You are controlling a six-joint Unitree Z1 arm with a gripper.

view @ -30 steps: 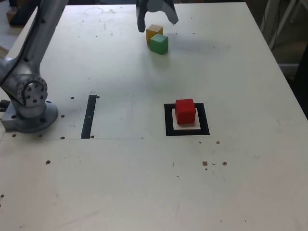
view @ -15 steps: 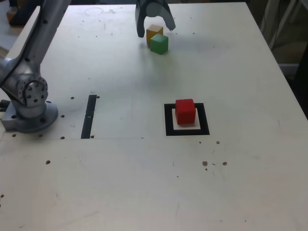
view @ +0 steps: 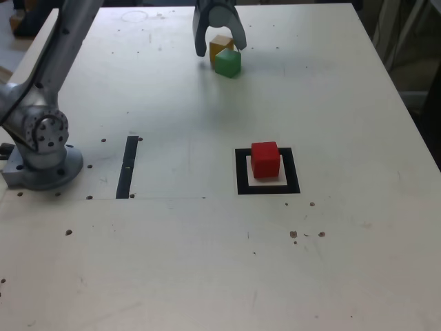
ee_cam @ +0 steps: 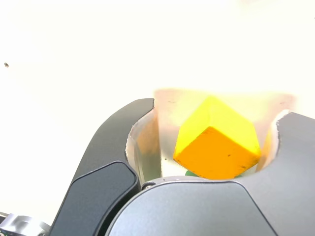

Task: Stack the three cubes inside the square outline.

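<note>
Your claw (view: 219, 47) straddles the yellow cube (ee_cam: 216, 140), jaws part-open, not visibly gripping. It looks rigid, light and smooth; pinch opposite flat faces, avoiding the touching green cube (view: 228, 63).

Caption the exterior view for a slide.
Gripper straddling the yellow cube beside the green cube; red cube sits in the square outline.

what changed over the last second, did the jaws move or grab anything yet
The gripper has come down around the yellow cube at the far end of the table, and its jaws have narrowed from wide open to straddling the cube. They do not grip it yet. The yellow cube, the green cube beside it and the red cube in the square outline have not moved.
</note>
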